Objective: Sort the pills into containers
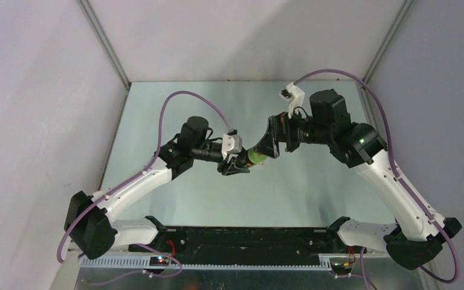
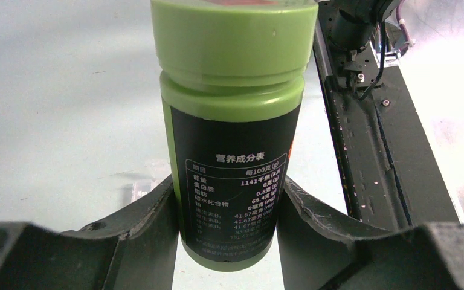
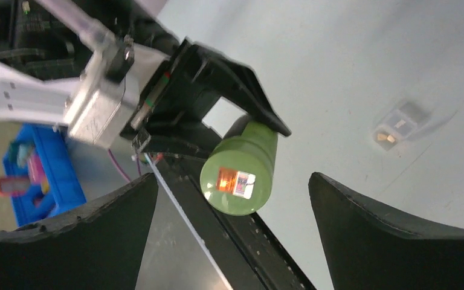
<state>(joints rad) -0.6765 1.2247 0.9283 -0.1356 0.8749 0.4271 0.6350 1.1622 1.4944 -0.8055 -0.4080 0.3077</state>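
**Green bottle** [image 2: 232,121]: rigid, smooth plastic, probably light and slippery. It is in mid-air, with the left pincer [image 2: 229,193] clenched on its labelled body.
**Right pincer** [image 3: 232,181]: released, jaws wide apart and clear of the cap [image 3: 235,181]. Best hold: the cap's sides.
**Clear two-compartment container** [image 3: 402,121]: lies on the bench [image 3: 368,48], well apart.

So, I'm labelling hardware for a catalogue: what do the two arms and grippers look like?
The left arm and right arm have white links, black joints, green lights and looping purple cables. The left gripper and right gripper are black with wedge-shaped fingers.
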